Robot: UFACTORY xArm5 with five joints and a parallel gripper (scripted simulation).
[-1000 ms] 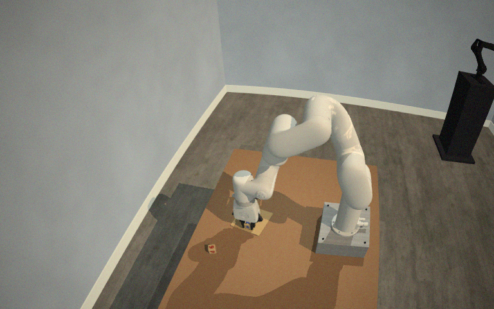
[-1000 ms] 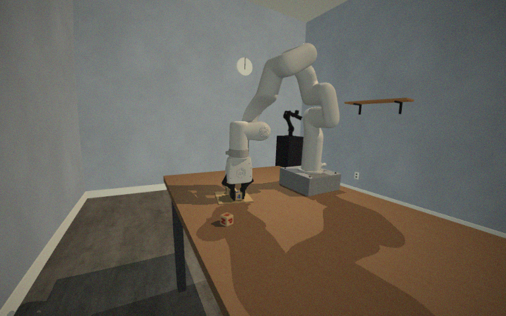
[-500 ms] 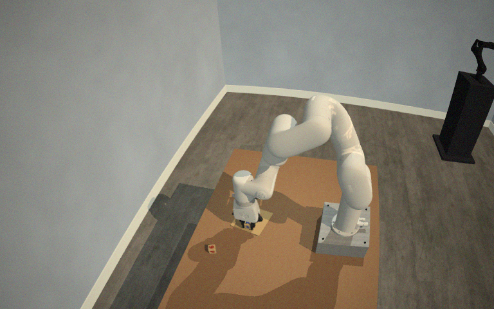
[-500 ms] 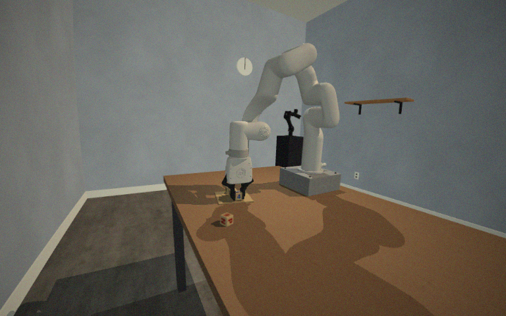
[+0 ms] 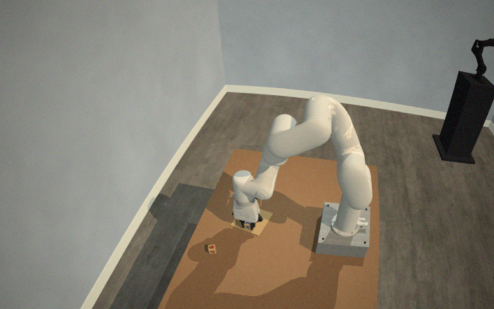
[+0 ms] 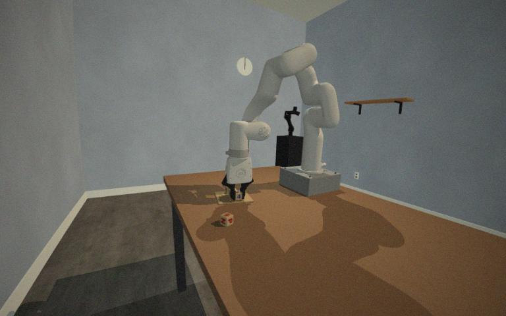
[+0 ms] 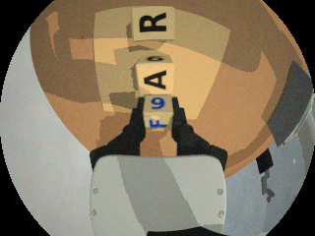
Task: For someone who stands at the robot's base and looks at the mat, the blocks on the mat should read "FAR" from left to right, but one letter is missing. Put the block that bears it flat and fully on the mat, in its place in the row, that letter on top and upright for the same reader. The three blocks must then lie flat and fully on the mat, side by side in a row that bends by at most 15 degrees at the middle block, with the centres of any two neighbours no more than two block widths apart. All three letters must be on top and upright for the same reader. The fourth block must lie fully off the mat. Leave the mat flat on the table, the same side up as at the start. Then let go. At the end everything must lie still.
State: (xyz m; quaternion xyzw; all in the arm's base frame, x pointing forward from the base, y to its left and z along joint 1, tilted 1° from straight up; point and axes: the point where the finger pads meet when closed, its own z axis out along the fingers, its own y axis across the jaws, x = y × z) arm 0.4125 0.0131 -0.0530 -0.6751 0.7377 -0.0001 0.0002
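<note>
In the wrist view my gripper (image 7: 157, 105) is shut on the block with blue marks (image 7: 157, 113); a blue F shows on its top and a blue 9 on the side toward the A block. It sits at the near end of a row with the black A block (image 7: 157, 79) and the black R block (image 7: 156, 24), all over the pale mat (image 7: 177, 46). In the exterior view the gripper (image 6: 237, 193) stands upright over the mat (image 6: 231, 200), the block low between the fingers. I cannot tell if the block touches the mat. A fourth block with red marks (image 6: 226, 218) lies off the mat.
The red-marked block also shows in the top view (image 5: 211, 248), on the table toward the left edge, apart from the mat (image 5: 256, 223). The robot's grey base (image 5: 342, 235) stands to the right. The table's left edge is close to the mat.
</note>
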